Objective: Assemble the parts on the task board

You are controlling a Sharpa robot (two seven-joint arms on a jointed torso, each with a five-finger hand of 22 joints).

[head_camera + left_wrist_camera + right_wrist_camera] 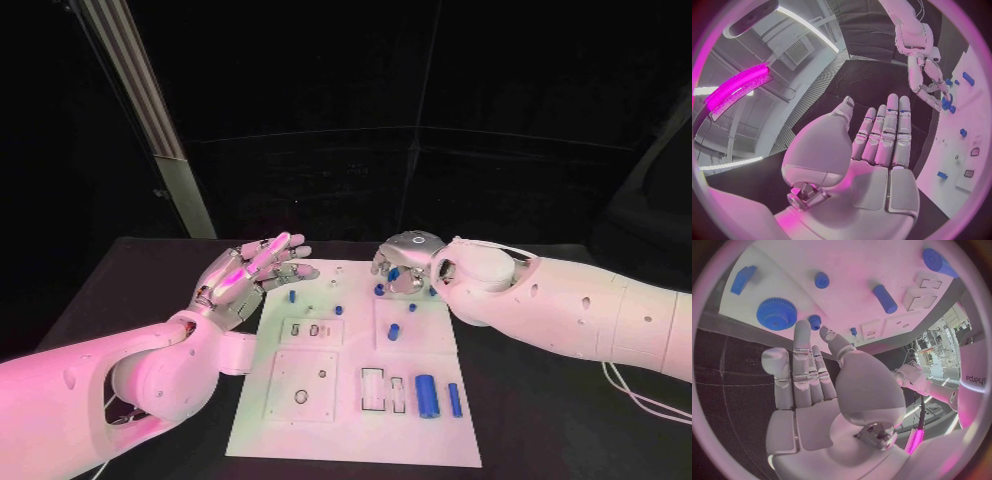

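Note:
The white task board (361, 420) lies mid-table with blue parts on it. A thick blue cylinder (427, 395) and a thin one (454, 400) lie near its front right. My right hand (404, 262) hangs over the far edge, fingers pointing down. Beside it in the right wrist view lies a blue gear (776, 313), and a small blue gear (814, 320) sits just past the tips of thumb and finger, which stand apart; touch is unclear. My left hand (253, 268) is raised over the far left corner, fingers straight and spread, holding nothing.
Small blue pieces (293, 296) dot the board's far half, with cut-out slots (382, 388) nearer the front. A blue block (743, 279) and a short cylinder (884, 298) lie on the near side of the right hand. Black table (548, 420) surrounds the board; a metal post (173, 170) stands back left.

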